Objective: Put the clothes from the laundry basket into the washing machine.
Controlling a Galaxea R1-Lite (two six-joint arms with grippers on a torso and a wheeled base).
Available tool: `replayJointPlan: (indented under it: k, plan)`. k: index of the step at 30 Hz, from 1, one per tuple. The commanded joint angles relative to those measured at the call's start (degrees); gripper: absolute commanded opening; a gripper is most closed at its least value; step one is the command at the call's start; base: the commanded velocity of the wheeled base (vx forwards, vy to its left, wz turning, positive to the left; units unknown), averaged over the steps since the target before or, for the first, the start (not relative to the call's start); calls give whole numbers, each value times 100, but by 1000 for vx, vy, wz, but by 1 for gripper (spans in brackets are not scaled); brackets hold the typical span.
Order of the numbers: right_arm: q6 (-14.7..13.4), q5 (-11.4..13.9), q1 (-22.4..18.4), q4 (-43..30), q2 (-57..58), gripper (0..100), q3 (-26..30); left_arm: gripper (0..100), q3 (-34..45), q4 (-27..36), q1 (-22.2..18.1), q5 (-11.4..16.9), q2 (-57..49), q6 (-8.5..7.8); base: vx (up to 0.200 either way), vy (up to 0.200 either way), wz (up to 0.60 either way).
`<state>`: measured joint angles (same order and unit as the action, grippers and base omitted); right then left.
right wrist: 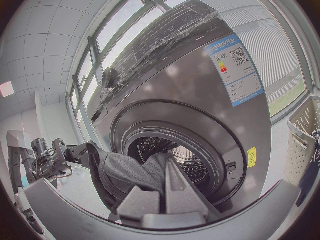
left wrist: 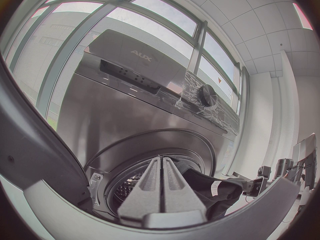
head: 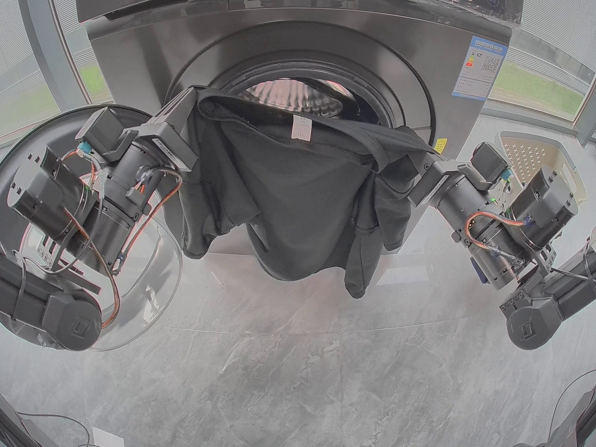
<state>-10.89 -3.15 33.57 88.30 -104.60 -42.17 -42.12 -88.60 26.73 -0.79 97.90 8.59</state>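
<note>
**Head view.** Black garment [head: 298,206]: soft limp knit with a white neck tag. It hangs at frame centre, stretched between my left hand [head: 186,110] and my right hand [head: 417,167], each clamped on an edge. It drapes before the round drum mouth [head: 292,94] of the brushed grey metal washing machine [head: 143,51]. Clear domed door [head: 149,280] at lower left. Perforated beige laundry basket [head: 537,153] at right.

**Left wrist view.** My tapered grey fingers [left wrist: 146,190] are pressed together, with dark cloth beside them.

**Right wrist view.** My wedge-shaped fingers [right wrist: 180,187] are closed on fine-meshed fabric.
</note>
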Motion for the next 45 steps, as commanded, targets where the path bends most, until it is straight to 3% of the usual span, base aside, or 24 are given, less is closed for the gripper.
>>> replayJointPlan:
  k: [1, 15, 16, 22, 32, 45]
  plan:
    - [-1, -2, 35, 3, 1, 0, -11, 0, 63, 1, 7, 9, 18, 2, 0, 0, 0]
    - [-1, -11, 79, 3, -17, 0, -11, 0, 476, -8, -2, 97, 124, -33, 0, 0, 0]
    - [-1, -11, 88, 3, -17, 0, -11, 100, 591, 36, -2, 123, 141, -33, 0, 0, 0]
    - [-1, -37, 264, 3, -140, 0, -195, 100, 1900, -8, 34, 835, 801, -77, 0, 0, 0]
    - [-1, -107, 624, -49, -351, 0, -538, 100, 1663, -17, 262, 923, 1794, -385, 0, 0, 0]
    - [8, -46, 897, -85, -430, 0, -556, 100, 389, -17, 438, 897, 2884, -323, 0, 0, 0]
